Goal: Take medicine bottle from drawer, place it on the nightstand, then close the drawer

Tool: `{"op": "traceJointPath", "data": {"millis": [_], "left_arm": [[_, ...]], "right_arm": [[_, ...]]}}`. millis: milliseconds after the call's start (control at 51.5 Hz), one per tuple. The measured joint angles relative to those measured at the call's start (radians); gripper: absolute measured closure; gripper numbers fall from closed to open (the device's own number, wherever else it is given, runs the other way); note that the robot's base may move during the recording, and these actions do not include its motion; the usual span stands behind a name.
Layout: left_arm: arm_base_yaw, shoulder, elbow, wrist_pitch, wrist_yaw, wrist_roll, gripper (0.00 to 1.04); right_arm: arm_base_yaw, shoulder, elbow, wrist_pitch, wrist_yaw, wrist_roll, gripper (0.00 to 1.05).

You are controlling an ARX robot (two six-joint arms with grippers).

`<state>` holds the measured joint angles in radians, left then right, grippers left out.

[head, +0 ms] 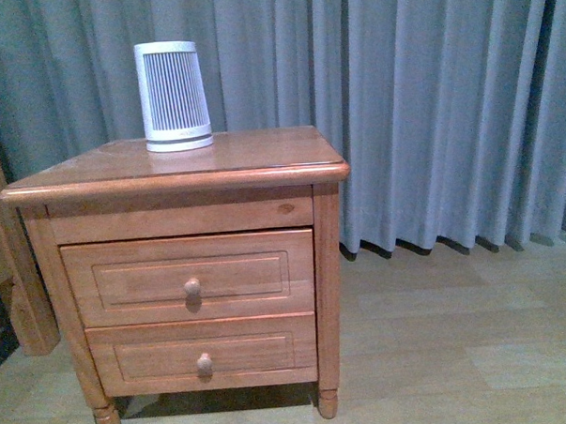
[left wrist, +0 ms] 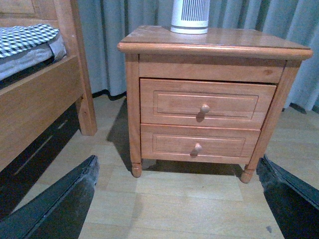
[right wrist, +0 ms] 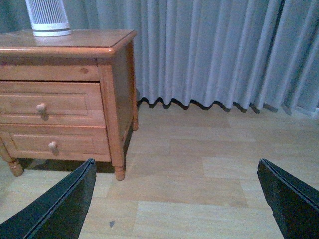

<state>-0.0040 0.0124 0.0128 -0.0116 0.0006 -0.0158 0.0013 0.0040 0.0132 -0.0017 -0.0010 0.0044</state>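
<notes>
The reddish-brown nightstand stands in front of me, also seen in the left wrist view and right wrist view. Its upper drawer is shut, with a round knob; it shows too as drawer and drawer. The medicine bottle is out of view. My left gripper is open above the floor, well short of the cabinet. Open as well, my right gripper hangs over bare floor to the right of the nightstand. Neither gripper shows in the front view.
A white-grey ribbed device stands on the nightstand top at its back left. The shallower lower drawer is shut. A wooden bed frame with checked bedding is at the left. Grey curtains hang behind.
</notes>
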Motion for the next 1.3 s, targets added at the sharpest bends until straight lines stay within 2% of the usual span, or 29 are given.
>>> {"op": "traceJointPath", "data": {"millis": [58, 117, 214, 389, 661, 914, 1166, 1302], "left_arm": [[-0.016, 0.111, 0.082, -0.182, 0.003, -0.055, 0.07], [-0.038, 0.254, 0.154, -0.246, 0.002, -0.084, 0.07], [-0.074, 0.520, 0.297, -0.113, 0.000, -0.079, 0.07], [-0.120, 1.134, 0.661, 0.294, -0.001, 0.007, 0.07], [-0.200, 1.682, 0.874, 0.517, -0.005, -0.013, 0.07], [-0.251, 2.058, 1.075, 0.586, -0.051, -0.060, 0.07], [-0.253, 2.292, 1.385, 0.517, -0.108, -0.061, 0.07], [-0.251, 2.354, 1.451, 0.508, -0.134, -0.076, 0.07]], "right_arm": [[0.000, 0.000, 0.000, 0.000, 0.001, 0.000, 0.07], [0.000, 0.000, 0.000, 0.000, -0.002, -0.001, 0.07], [0.000, 0.000, 0.000, 0.000, 0.000, 0.000, 0.07], [0.000, 0.000, 0.000, 0.000, 0.000, 0.000, 0.07], [0.000, 0.000, 0.000, 0.000, 0.000, 0.000, 0.07], [0.000, 0.000, 0.000, 0.000, 0.000, 0.000, 0.07], [0.000, 0.000, 0.000, 0.000, 0.000, 0.000, 0.07], [0.000, 0.000, 0.000, 0.000, 0.000, 0.000, 0.07]]}}
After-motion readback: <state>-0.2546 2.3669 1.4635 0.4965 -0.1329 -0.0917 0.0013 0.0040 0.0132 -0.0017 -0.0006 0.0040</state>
